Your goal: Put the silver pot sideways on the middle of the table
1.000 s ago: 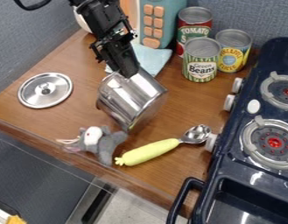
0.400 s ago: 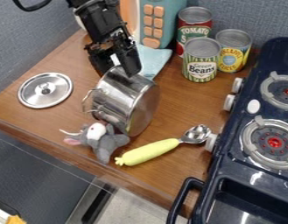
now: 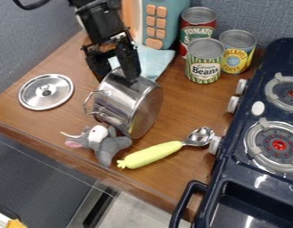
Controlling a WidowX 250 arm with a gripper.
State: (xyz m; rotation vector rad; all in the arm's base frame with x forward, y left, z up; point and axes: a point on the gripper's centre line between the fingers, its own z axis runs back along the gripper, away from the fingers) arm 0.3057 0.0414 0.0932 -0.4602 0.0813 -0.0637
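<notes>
Silver pot (image 3: 126, 103) is laid on its side near the middle of the surface (image 3: 184, 104), base turned toward the stove (image 3: 239, 168), as the task seems to ask. The tool (image 3: 118, 77) is parted, nothing clamped in it; one finger is set at the pot's upper edge, perhaps so that rolling can be checked. The plush mouse (image 3: 105, 144) lies close beside the pot and could be nudged, so a straight upward withdrawal seems called for.
</notes>
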